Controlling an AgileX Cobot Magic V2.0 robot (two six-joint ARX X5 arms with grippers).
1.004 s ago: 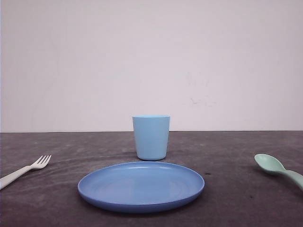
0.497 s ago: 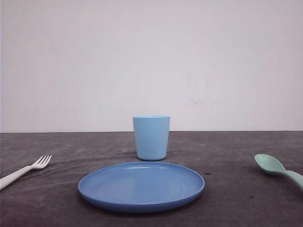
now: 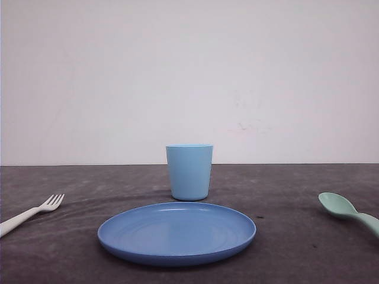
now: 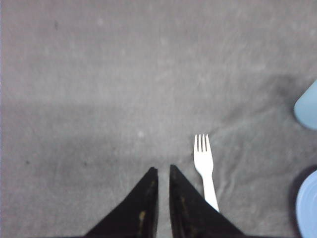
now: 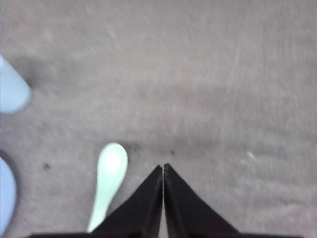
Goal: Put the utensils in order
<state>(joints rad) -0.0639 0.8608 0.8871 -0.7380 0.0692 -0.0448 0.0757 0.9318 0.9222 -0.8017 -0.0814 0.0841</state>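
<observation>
A small white fork [image 3: 42,207] lies at the table's left edge, tines pointing away from me. In the left wrist view the fork [image 4: 203,157] rests just beside my left gripper [image 4: 163,168], whose jaws are shut with only a thin slit between them and hold nothing. The mint-green spoon [image 3: 339,205] lies at the table's right edge, bowl up. In the right wrist view the spoon [image 5: 112,166] sits beside my right gripper [image 5: 163,165], which is shut and empty. Both grippers hover above the table, apart from the utensils.
A round blue plate [image 3: 176,234] sits in the middle front, with a light blue cup [image 3: 189,171] upright just behind it. The cup's edge [image 4: 308,106] and the plate's rim [image 4: 309,208] are well apart from the fork. The dark grey table [image 3: 284,189] is bare between plate and utensils.
</observation>
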